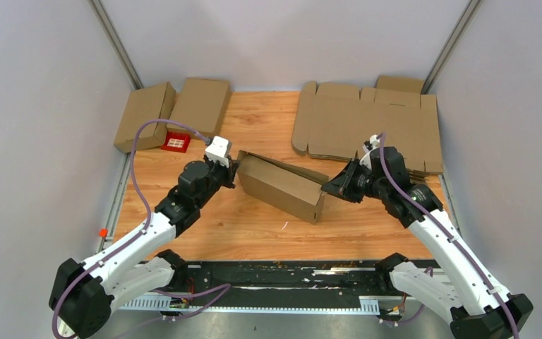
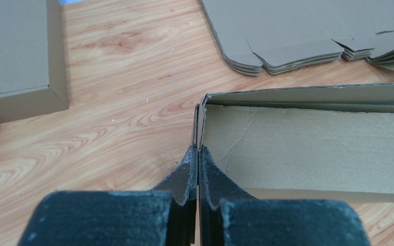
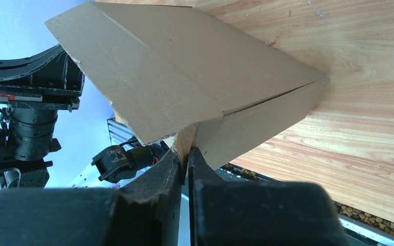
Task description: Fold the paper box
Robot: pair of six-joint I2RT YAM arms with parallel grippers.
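Mid-table, the half-formed paper box lies between the arms. The left gripper pinches its left end wall; the right gripper apparently clamps a right-end flap. Beyond lie flat cardboard blanks.

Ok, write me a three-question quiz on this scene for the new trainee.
1. True or false: the left fingers are shut on an end wall of the half-folded box.
2. Where does the stack of flat cardboard lie? A) far right B) far left C) near edge
3. Fill in: the small block beside the two closed boxes is ____.
Key: 1 true; 2 A; 3 red.
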